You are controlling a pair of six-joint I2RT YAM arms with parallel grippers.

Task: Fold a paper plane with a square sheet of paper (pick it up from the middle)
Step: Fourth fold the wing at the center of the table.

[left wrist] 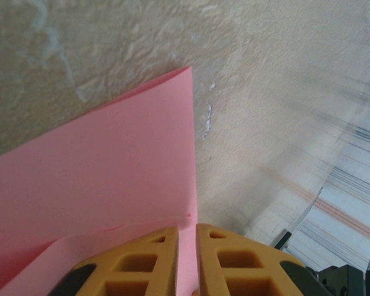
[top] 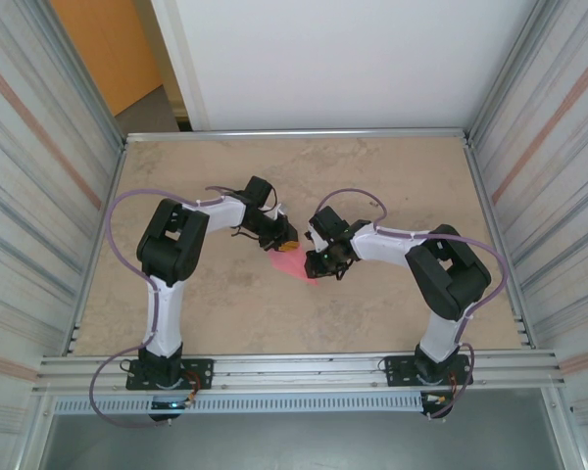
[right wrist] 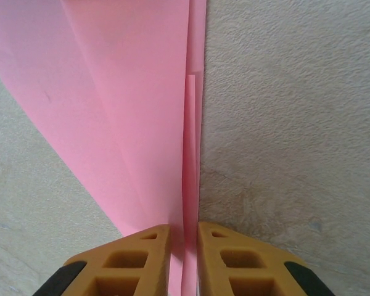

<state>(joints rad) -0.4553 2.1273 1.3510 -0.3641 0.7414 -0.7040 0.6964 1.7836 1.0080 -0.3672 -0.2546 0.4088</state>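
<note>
While it sits mid-counter (top: 392, 176), the paper plane (top: 292, 264) (left wrist: 111, 172) (right wrist: 129, 111) lies between the part-open fingers of both hands.
Its left edge is between the fingers of the part-open left hand (top: 286, 240) (left wrist: 186, 229); on the right, the centre crease is between the fingers of the right hand (top: 323, 259) (right wrist: 184, 228).

The top camera sits high above and behind the arm bases (top: 167, 370), looking down and forward over the whole counter (top: 392, 176) from well away, with side walls (top: 39, 147) at both edges. The left wrist camera sits just behind the left fingers (left wrist: 169, 253), facing along them, very near the paper (left wrist: 111, 179) and counter, tilted toward a far wall. The right wrist camera looks past the right fingers (right wrist: 205, 253) steeply down, equally near. All three views share the paper at mid-counter.
</note>
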